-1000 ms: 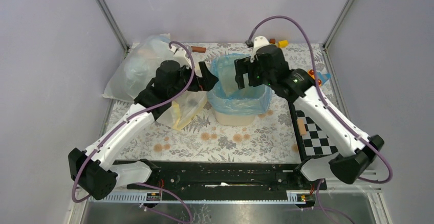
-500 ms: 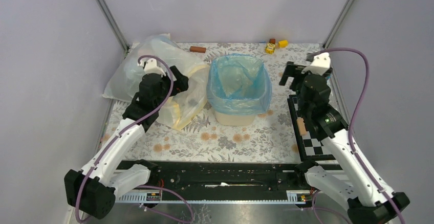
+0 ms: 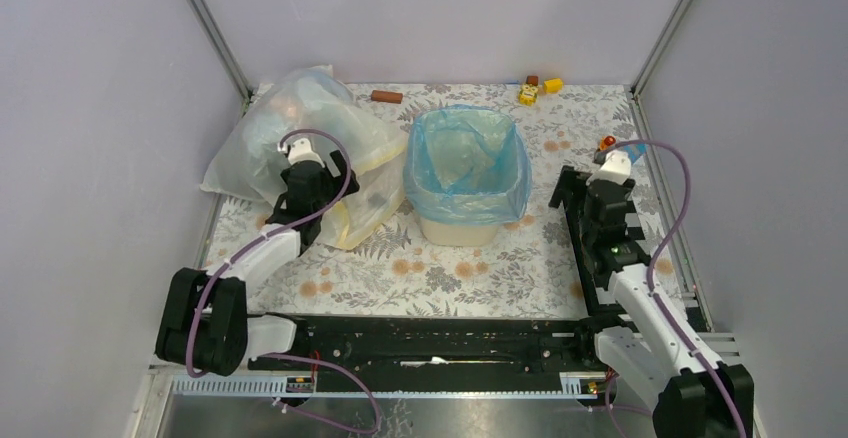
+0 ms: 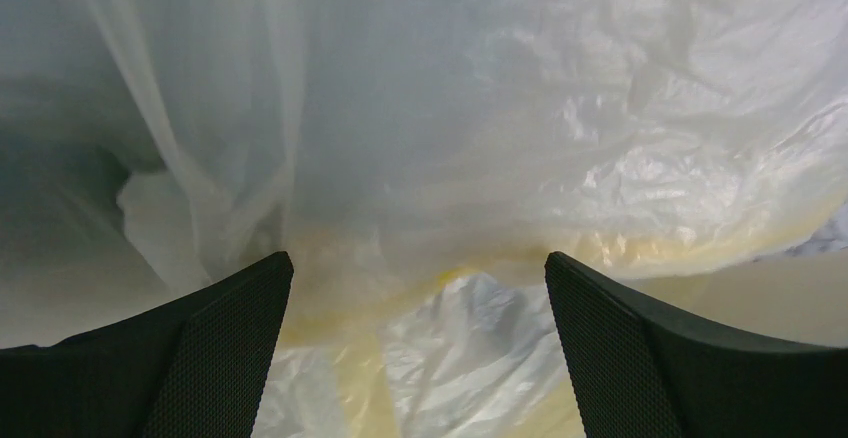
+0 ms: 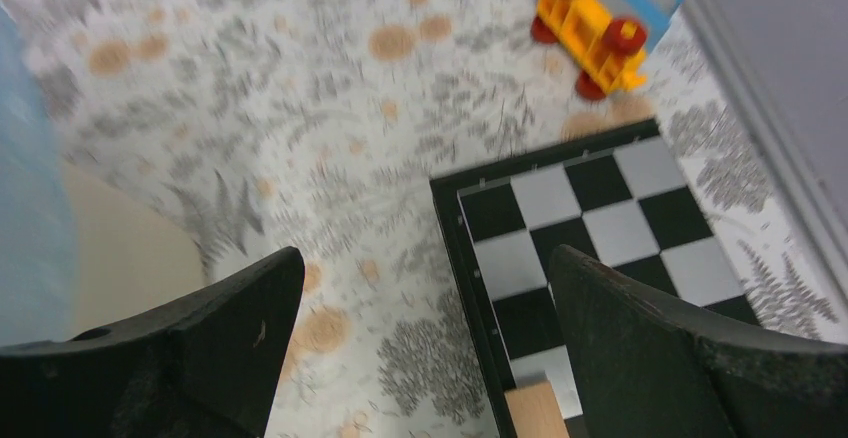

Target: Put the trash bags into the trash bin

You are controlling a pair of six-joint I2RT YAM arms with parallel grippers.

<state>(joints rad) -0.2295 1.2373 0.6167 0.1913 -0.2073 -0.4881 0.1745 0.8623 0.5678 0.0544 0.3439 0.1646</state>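
The cream trash bin [image 3: 460, 228] stands upright in the middle of the table. The light-blue trash bag [image 3: 466, 163] lines it, its edge folded over the rim all round. Bin and bag edge show at the left of the right wrist view [image 5: 40, 248]. My left gripper [image 3: 322, 166] is open and empty, left of the bin, over a large clear and pale-yellow bag [image 3: 300, 138]; that plastic fills the left wrist view [image 4: 420, 158]. My right gripper [image 3: 568, 186] is open and empty, right of the bin, above the checkerboard's edge [image 5: 470, 248].
A black-and-white checkerboard [image 5: 600, 218] lies at the right with a small wooden block [image 5: 535, 410] on it. A yellow toy car with red wheels [image 5: 590, 30] sits near the right wall. A brown cylinder [image 3: 386, 96] and small yellow toys [image 3: 535, 88] lie at the back.
Both arms have drawn back from the bin toward their bases. The left gripper has moved left over the large clear bag, the right gripper right over the checkerboard. The blue bag stays on the bin.
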